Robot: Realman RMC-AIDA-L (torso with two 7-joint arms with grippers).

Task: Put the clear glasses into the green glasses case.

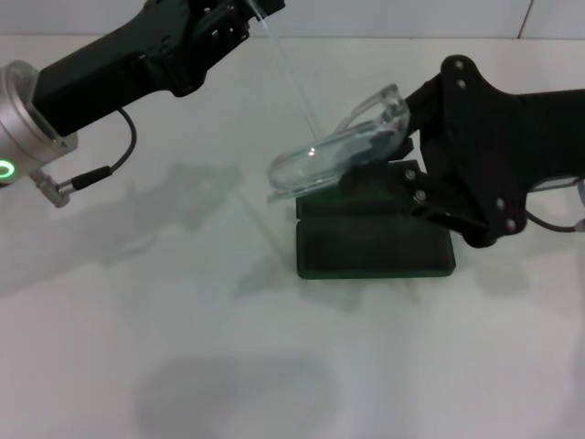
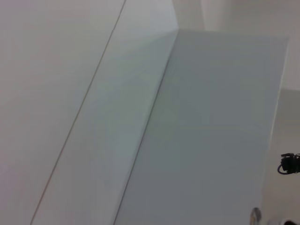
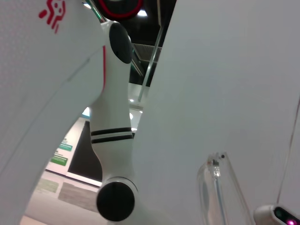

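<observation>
Hovering tilted over the open green glasses case (image 1: 375, 247) on the desk (image 1: 183, 320), the clear glasses (image 1: 338, 151) seem pinched by the right gripper (image 1: 411, 151); left gripper (image 1: 247, 14) holds one arm; lowering remains

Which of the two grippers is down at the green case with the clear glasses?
The right gripper: it holds the clear glasses tilted over the open green glasses case. The left gripper is raised, farther back, pinching only one thin clear arm.
</observation>
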